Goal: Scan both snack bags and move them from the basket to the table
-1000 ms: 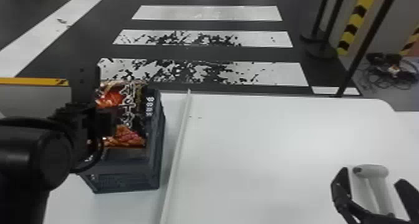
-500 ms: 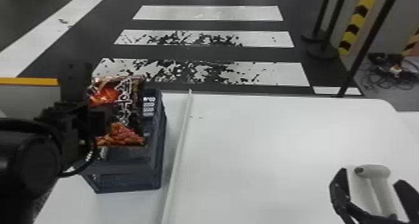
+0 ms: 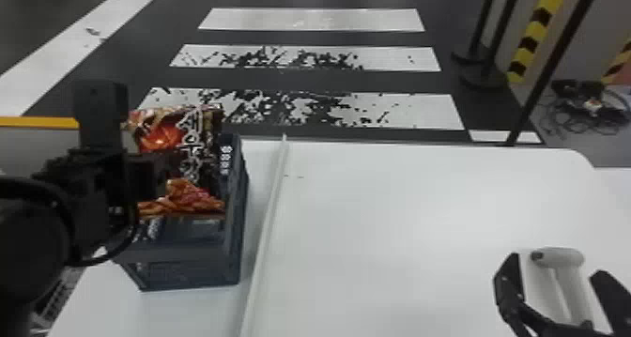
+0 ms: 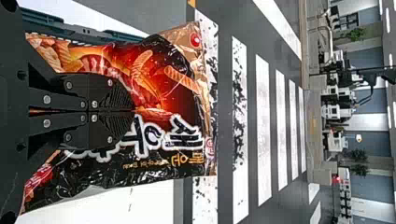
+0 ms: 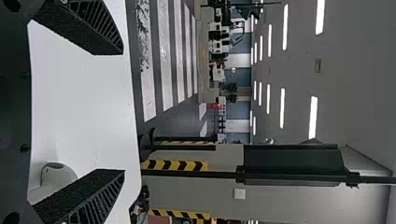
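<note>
One bag (image 3: 199, 200) pinched in the left tool (image 4: 132, 111) at the basket (image 3: 188, 268) — right tool (image 3: 556, 265) spread by the scanner (image 3: 569, 294). Scans and table (image 3: 399, 218) moves seem ahead.

From my station I see a smooth white tabletop (image 3: 399, 218) with a rounded far corner and a long pale strip (image 3: 268, 209) running along it. Beyond it lies a dark floor (image 3: 319, 80) painted with white crosswalk stripes (image 3: 305, 19), the nearer ones mottled black. Slim black posts (image 3: 557, 54) stand to the right, near yellow-and-black hazard striping (image 3: 535, 35) and tangled dark cables (image 3: 575, 113). My right wrist view gives me a plain grey wall (image 5: 273, 200) and bright strip lights (image 5: 314, 116) on the grey ceiling (image 5: 299, 60). Leafy green plants (image 4: 358, 156) stand far back by blue-grey panels (image 4: 369, 140).
</note>
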Robot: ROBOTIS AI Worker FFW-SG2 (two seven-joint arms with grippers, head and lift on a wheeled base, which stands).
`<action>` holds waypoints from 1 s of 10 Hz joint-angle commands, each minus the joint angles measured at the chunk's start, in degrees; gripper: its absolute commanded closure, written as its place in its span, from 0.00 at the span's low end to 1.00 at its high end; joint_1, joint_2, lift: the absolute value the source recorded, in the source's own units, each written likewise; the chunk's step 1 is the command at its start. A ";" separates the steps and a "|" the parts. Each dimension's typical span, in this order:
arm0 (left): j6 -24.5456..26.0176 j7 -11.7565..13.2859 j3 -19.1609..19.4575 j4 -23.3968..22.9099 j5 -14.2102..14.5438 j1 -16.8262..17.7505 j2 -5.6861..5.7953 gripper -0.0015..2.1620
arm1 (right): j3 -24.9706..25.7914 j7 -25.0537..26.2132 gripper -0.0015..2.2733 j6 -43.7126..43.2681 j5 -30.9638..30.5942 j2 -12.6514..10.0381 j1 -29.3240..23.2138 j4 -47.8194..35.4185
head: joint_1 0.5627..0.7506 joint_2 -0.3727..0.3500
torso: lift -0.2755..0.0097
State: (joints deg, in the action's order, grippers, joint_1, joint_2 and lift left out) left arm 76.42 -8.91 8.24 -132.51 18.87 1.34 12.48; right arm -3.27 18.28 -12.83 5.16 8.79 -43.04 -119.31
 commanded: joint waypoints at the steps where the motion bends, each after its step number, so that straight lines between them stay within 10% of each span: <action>1: 0.01 0.03 1.08 0.06 2.57 0.24 -0.09 0.95 | 0.02 0.00 0.00 -0.04 -0.24 -0.09 -0.03 -0.04 | 0.70 0.58 | 0.62; 10: 0.18 0.38 -10.87 8.94 -0.24 10.08 -4.22 0.95 | 1.33 0.88 0.00 -3.56 0.02 -0.26 -1.17 0.31 | 0.70 0.41 | 0.62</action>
State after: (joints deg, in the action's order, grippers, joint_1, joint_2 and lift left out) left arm 76.56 -8.52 -1.54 -124.40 19.24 10.63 8.67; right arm -2.11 19.16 -16.15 5.06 8.52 -44.14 -119.10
